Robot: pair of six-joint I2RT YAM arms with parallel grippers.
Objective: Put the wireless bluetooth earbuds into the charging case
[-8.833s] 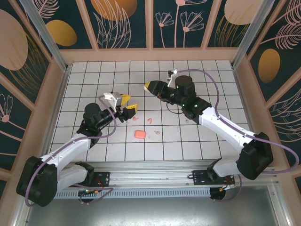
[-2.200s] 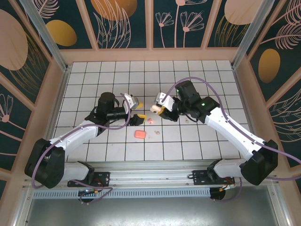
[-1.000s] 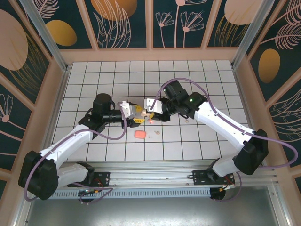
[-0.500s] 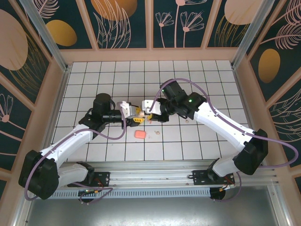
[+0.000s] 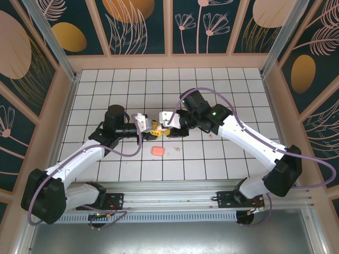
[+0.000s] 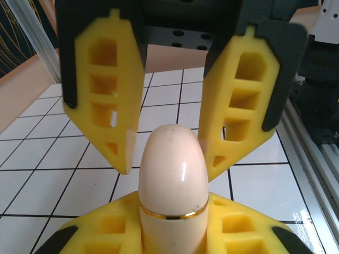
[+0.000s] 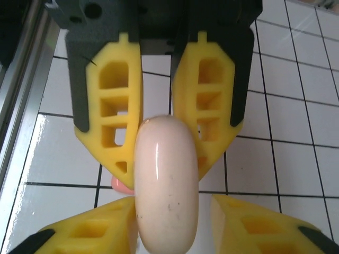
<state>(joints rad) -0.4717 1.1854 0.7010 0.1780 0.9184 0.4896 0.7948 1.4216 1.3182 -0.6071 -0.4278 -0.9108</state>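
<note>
Handover step, I judge: beige case [image 6: 172, 159] held above tiles, between both arms. Left gripper [image 7: 161, 159] clenched on its lower half. Right gripper [image 6: 168, 172] jaws apart, gripping nothing. Next: right closes on lid (carefully, fingers flank case), then lid needs opening, seam looks shut. Count: two cases, beige one plus salmon case [image 5: 157, 151] on tiles. Earbuds loose on tiles: pink earbud [image 5: 176, 150], pink bit [image 7: 121, 184] (probably second), whitish earbud [image 5: 210, 134].
</note>
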